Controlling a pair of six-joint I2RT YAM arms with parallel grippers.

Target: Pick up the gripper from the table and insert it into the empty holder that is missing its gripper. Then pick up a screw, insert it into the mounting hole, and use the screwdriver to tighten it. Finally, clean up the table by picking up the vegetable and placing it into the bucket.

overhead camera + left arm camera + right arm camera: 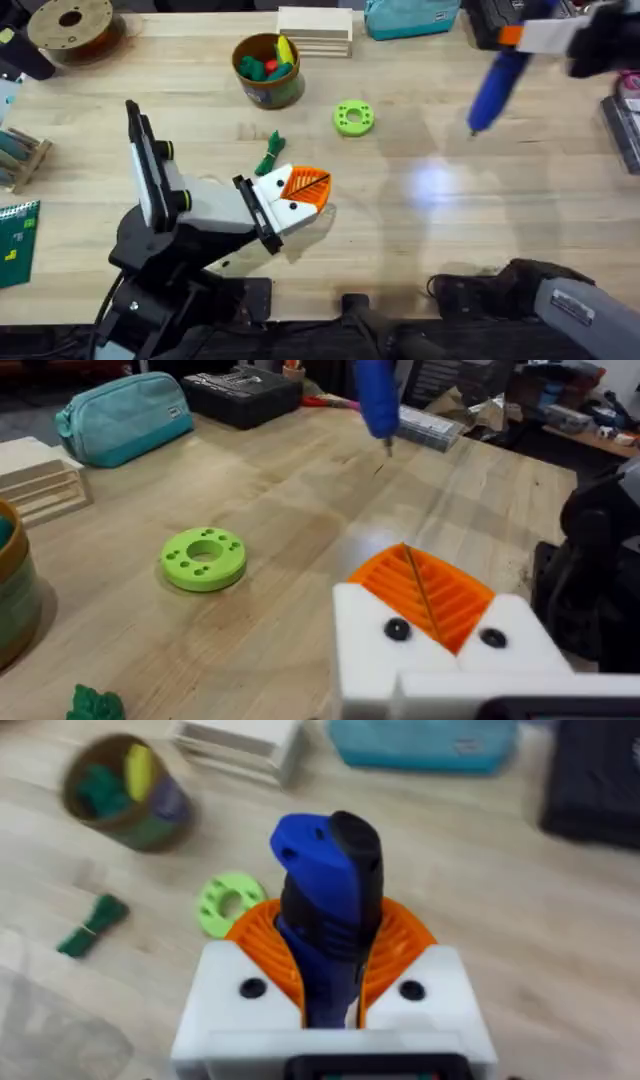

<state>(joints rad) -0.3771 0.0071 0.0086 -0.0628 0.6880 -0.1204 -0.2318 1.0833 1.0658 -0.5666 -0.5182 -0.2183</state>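
Closest under the overhead camera sits the left arm's black bulk, its left gripper (300,192) resting low over the wooden surface (420,230), white blocks and orange ribbed pads pressed flat together, clenched on nothing, as if parked while the other arm works. Just beside its tip lies the vegetable (271,153), a slender dark green leafy piece, not yet in the bucket (268,70), which stands well apart and already carries red, yellow and green toy foods. A bright green disc (353,117) lies between them and off to one side. At the far right the right gripper (545,38) holds the blue screwdriver (497,85) tilted in the air, bit pointing down, clear of everything; I judge it is being carried, not driven.

From the left wrist, the orange pads (425,592) meet along one seam, two dark screw heads showing in the white blocks. The green disc (204,558) lies ahead, a corner of the vegetable (95,704) nearby, and the screwdriver (377,398) hangs above the surface farther off.

From the right wrist, the fingers (390,945) clamp the screwdriver's (325,895) blue-and-black body upright between them. Beyond lie the vegetable (92,925), disc (228,902) and bucket (125,790).
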